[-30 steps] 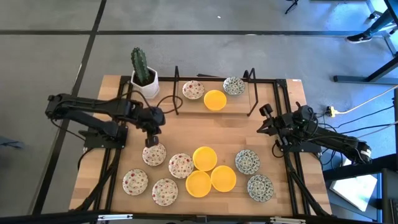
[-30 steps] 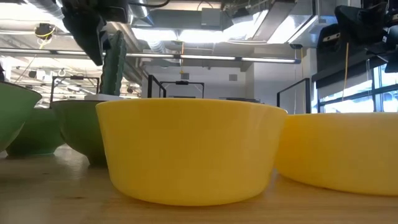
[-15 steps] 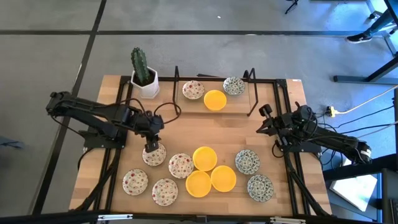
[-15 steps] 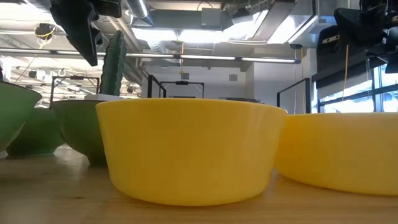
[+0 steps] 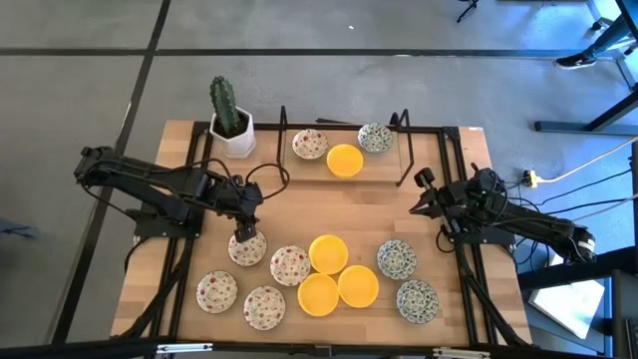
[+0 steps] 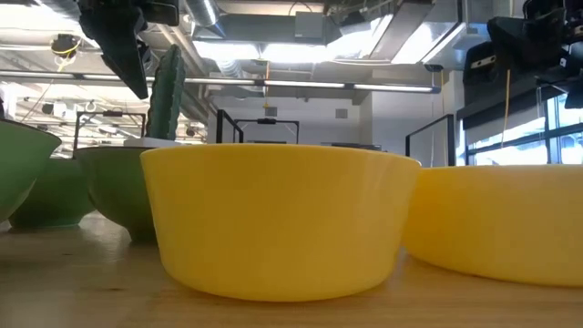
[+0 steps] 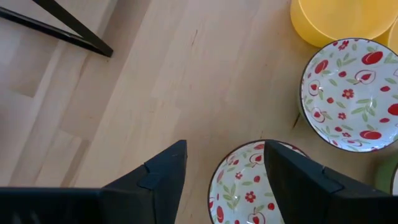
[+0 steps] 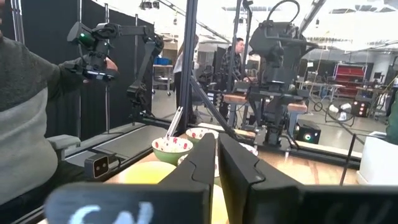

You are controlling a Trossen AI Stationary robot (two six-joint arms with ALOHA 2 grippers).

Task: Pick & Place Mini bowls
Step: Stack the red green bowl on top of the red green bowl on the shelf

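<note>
Your left gripper (image 7: pixel 225 171) hangs half open directly over a red-speckled mini bowl (image 7: pixel 249 186) on the wooden table (image 5: pixel 379 204). Your right gripper (image 5: pixel 419 194), nearly closed and empty, waits near the table's right edge, with an open workshop beyond.

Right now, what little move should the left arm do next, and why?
Probably come down a bit and close. The left gripper is open right over the rim of a red-speckled bowl, one finger outside and the other over the inside, not gripping yet. The right gripper waits at the right side.
</note>
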